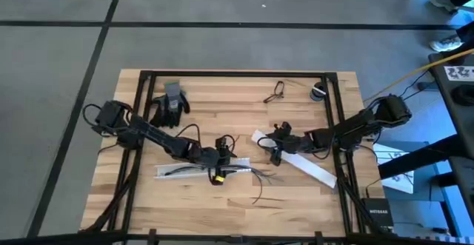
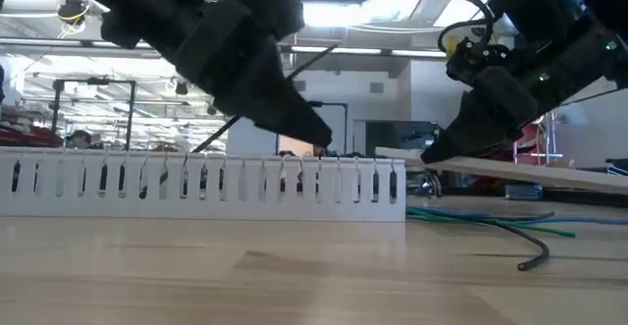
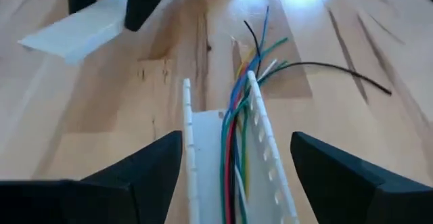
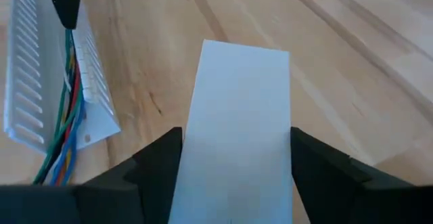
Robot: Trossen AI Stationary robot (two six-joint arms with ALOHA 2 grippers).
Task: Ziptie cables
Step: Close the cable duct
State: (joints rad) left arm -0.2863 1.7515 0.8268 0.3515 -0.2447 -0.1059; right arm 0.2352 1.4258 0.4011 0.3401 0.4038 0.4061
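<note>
The cables (image 3: 235,126) are a bunch of thin coloured and black wires lying in a white slotted channel (image 1: 185,172) on the table. Their splayed ends (image 1: 259,178) spill out of its right end onto the wood. My left gripper (image 3: 237,137) is open above that end, one finger on each side of the channel, touching nothing that I can see. To the right, my right gripper (image 4: 235,132) is shut on a long flat white strip (image 1: 311,167). No ziptie shows. My right gripper pinches the flat white strip by its two long edges (image 4: 193,139) between its two fingers, a little back from the strip's left end (image 4: 243,48). The fingers come slanting down from the table's right and lie along the strip. The held end (image 2: 392,154) is raised off the table.
Black gloves (image 1: 169,104) lie at the far left of the table, with a pair of glasses (image 1: 274,91) and a small round object (image 1: 318,92) at the far side. A black frame (image 1: 237,74) runs around the tabletop. Bare wood lies along the near edge.
</note>
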